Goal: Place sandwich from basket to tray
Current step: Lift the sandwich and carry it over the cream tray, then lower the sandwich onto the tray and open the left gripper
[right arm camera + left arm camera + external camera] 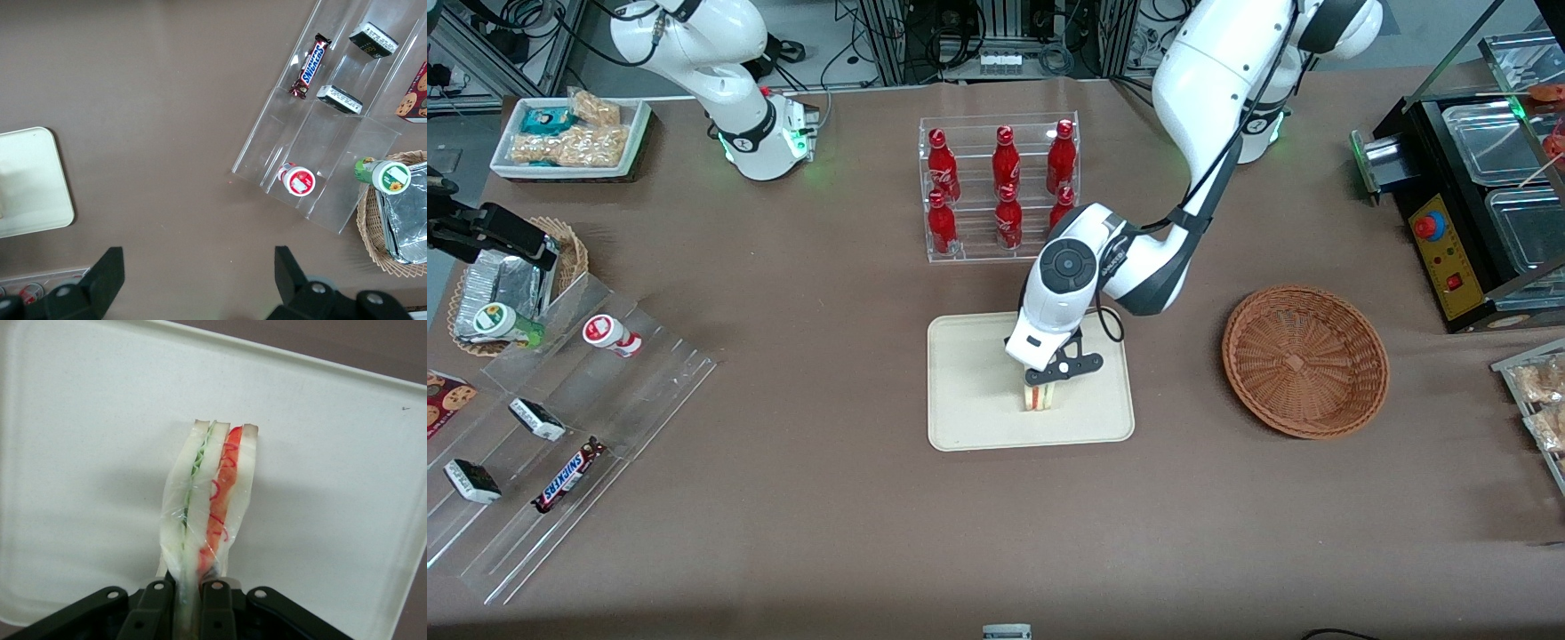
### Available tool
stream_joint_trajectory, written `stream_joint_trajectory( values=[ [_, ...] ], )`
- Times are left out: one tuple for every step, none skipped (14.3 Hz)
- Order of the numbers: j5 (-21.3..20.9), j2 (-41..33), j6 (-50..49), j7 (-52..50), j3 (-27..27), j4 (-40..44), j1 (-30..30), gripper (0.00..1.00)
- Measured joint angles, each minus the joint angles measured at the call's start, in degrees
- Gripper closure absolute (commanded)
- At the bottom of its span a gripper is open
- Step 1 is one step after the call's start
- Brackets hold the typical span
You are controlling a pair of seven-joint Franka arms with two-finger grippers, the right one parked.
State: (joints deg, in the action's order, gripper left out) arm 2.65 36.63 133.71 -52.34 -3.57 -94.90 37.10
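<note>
One sandwich (1042, 396) pinched in the end effector (1049, 384), over the tray (969, 391) near its middle; basket (1304, 360) empty. I'd lower gently, then let go.

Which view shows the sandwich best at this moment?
The left wrist view: the sandwich fills it, layers clear, pinched by the gripper over the tray. The front view shows only its lower edge under the gripper. The right wrist view misses it.

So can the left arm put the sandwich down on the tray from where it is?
Probably yes. The gripper is shut on the sandwich right above the tray, and the tray's surface under it is bare. The basket sits apart, not in the way.
</note>
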Motion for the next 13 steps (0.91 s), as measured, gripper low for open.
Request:
stream_joint_trajectory(
  values=[
    [0.0,0.6,0.9,0.0,0.0,0.0,0.0,0.72],
    [0.0,1.1,2.1,0.0,0.1,0.1,0.0,0.45],
    [0.2,1.4,2.8,0.0,0.1,0.2,0.0,0.00],
    [0.8,1.4,3.0,-0.1,0.1,0.4,0.0,0.00],
    [1.4,1.4,3.0,-0.1,0.1,0.9,0.0,0.00],
    [1.7,1.3,3.1,-0.1,0.2,1.5,0.0,0.00],
    [1.8,0.9,2.9,-0.1,0.3,2.3,-0.1,0.00],
    [1.8,0.1,2.2,-0.1,0.5,3.1,-0.1,0.00],
    [1.8,-1.2,0.7,-0.1,0.6,3.8,-0.1,0.00],
    [1.8,-2.8,-1.2,-0.1,0.8,4.5,-0.2,0.00],
    [1.8,-4.6,-3.5,-0.1,1.0,4.9,-0.3,0.00],
    [1.8,-6.7,-6.0,-0.1,1.3,5.2,-0.6,0.00],
    [1.7,-8.3,-8.3,0.3,1.5,5.2,-1.1,0.00]
  ],
)
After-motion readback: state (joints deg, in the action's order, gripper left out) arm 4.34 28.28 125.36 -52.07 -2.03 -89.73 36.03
